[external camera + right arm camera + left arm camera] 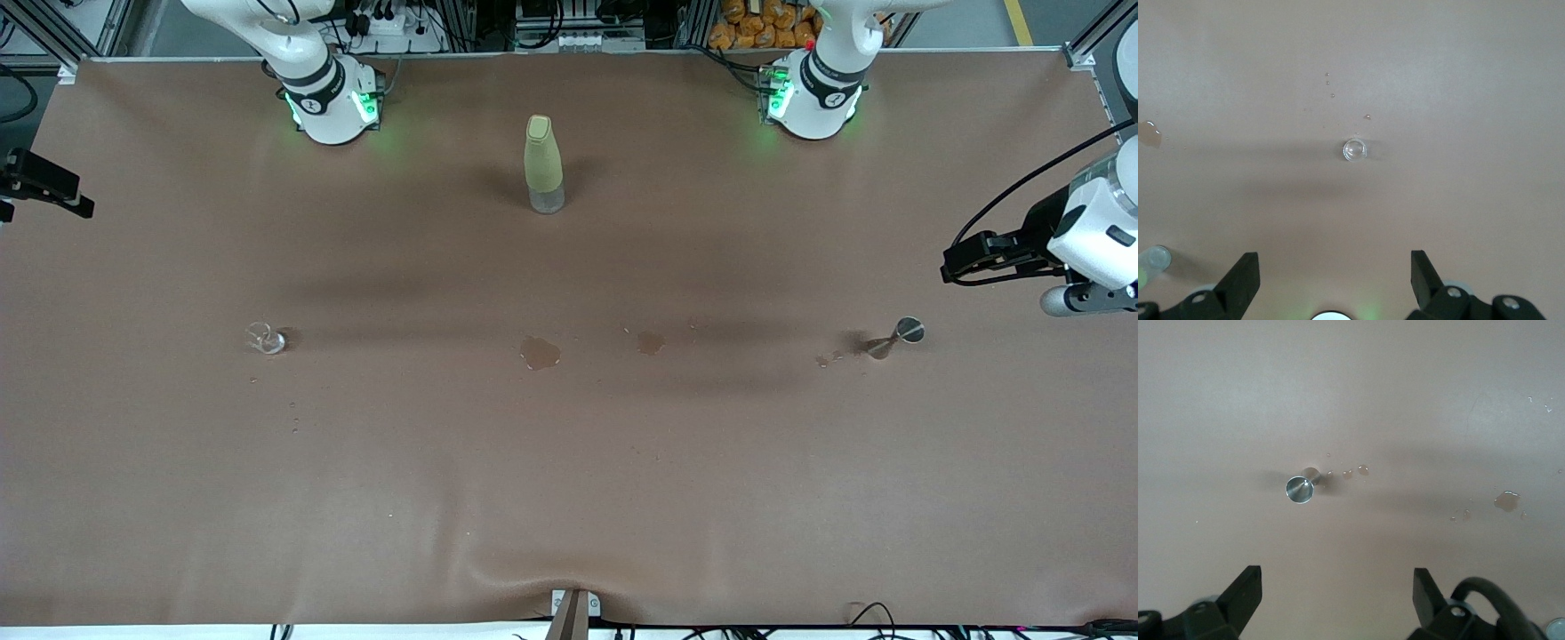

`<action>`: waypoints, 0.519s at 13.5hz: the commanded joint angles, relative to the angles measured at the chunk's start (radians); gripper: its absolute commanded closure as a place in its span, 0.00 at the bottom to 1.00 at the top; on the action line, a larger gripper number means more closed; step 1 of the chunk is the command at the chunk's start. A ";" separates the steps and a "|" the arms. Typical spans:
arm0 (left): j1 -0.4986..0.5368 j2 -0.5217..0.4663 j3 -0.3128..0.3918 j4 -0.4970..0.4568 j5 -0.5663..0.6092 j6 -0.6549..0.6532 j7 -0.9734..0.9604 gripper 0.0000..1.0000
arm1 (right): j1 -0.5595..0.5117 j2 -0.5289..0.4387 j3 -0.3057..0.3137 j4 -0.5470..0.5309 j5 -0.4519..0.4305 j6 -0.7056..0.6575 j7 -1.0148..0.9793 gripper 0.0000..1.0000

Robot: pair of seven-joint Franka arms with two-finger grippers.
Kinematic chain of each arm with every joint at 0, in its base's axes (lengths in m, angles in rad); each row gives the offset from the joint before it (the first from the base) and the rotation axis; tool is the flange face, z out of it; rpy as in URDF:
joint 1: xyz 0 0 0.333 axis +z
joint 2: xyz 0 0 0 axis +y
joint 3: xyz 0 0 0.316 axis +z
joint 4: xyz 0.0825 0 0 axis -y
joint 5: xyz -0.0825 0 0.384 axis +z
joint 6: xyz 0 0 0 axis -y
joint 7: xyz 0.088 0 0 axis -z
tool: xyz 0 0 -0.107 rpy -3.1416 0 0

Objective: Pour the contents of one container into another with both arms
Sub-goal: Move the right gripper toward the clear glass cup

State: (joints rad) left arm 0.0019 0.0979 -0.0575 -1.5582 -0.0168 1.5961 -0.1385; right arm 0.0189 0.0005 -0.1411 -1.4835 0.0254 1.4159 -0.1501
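The table (569, 462) is covered with a brown sheet. An upright bottle (543, 164) stands between the arm bases. A small clear glass (265, 338) stands toward the right arm's end, a metal jigger (893, 337) toward the left arm's end. Wet spots (540, 353) lie between them.
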 commanded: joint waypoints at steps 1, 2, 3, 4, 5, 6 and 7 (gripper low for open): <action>0.000 -0.010 -0.002 0.003 0.023 -0.016 0.013 0.00 | 0.013 0.001 -0.006 0.006 -0.028 0.003 0.004 0.00; 0.000 -0.010 -0.002 0.003 0.024 -0.016 0.013 0.00 | 0.013 0.004 -0.006 0.006 -0.036 0.011 0.004 0.00; 0.001 -0.010 -0.001 0.003 0.024 -0.016 0.013 0.00 | 0.013 0.004 -0.006 0.006 -0.042 0.015 0.006 0.00; 0.001 -0.010 -0.001 0.001 0.023 -0.016 0.013 0.00 | 0.013 0.004 -0.006 0.006 -0.041 0.015 0.004 0.00; 0.001 -0.010 -0.001 0.001 0.023 -0.016 0.010 0.00 | 0.019 0.004 -0.005 0.006 -0.041 0.015 0.004 0.00; 0.001 -0.010 -0.001 0.001 0.023 -0.022 0.010 0.00 | 0.033 0.006 -0.006 0.002 -0.045 0.018 0.004 0.00; 0.001 -0.010 -0.001 0.001 0.023 -0.034 0.011 0.00 | 0.045 0.010 -0.006 -0.007 -0.047 0.035 0.004 0.00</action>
State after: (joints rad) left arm 0.0019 0.0979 -0.0575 -1.5582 -0.0168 1.5880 -0.1383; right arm 0.0288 0.0051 -0.1409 -1.4846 0.0032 1.4338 -0.1501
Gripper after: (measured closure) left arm 0.000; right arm 0.000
